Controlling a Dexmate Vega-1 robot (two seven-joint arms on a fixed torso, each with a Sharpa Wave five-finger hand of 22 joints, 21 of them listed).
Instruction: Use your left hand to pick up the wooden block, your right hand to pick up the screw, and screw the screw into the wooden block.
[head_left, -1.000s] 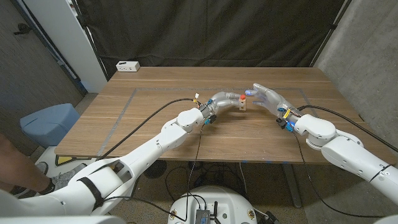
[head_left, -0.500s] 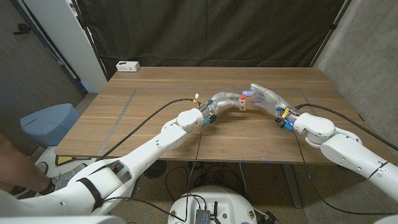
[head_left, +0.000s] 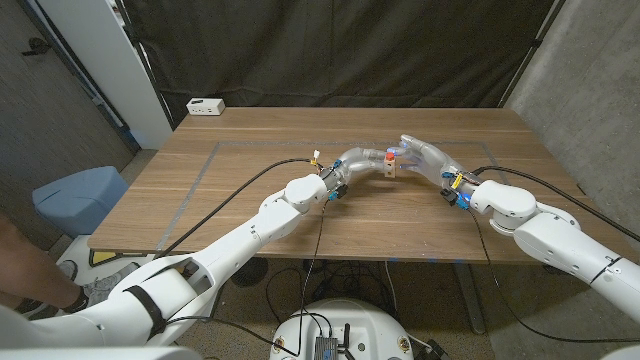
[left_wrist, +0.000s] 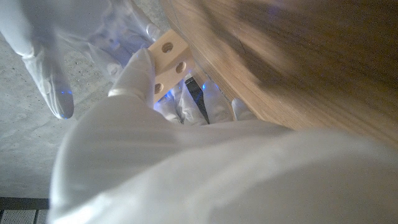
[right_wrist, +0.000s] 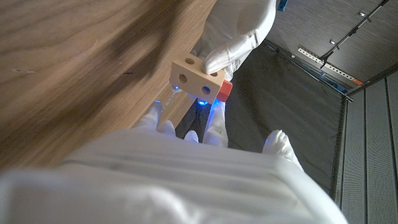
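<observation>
My left hand (head_left: 358, 160) holds the pale wooden block (head_left: 389, 168) a little above the table's middle, and the red screw (head_left: 389, 157) sits in the block's top. In the left wrist view the block (left_wrist: 169, 56) shows several round holes beyond my left hand (left_wrist: 137, 81). My right hand (head_left: 425, 157) reaches in from the right with its fingers spread. Its fingertips are right beside the block and screw. In the right wrist view the red screw head (right_wrist: 224, 91) sticks out of the block (right_wrist: 191, 74), with my right fingers (right_wrist: 186, 134) just under it and nothing in their grasp.
The wooden table (head_left: 250, 195) has grey tape lines on its left half. A white socket box (head_left: 205, 105) lies at the back left corner. A blue-grey bin (head_left: 80, 195) and a person's leg (head_left: 25, 265) are off the table's left side.
My right hand has crept left, closing the small gap to the block and screw. The left hand and the block have stayed put.
</observation>
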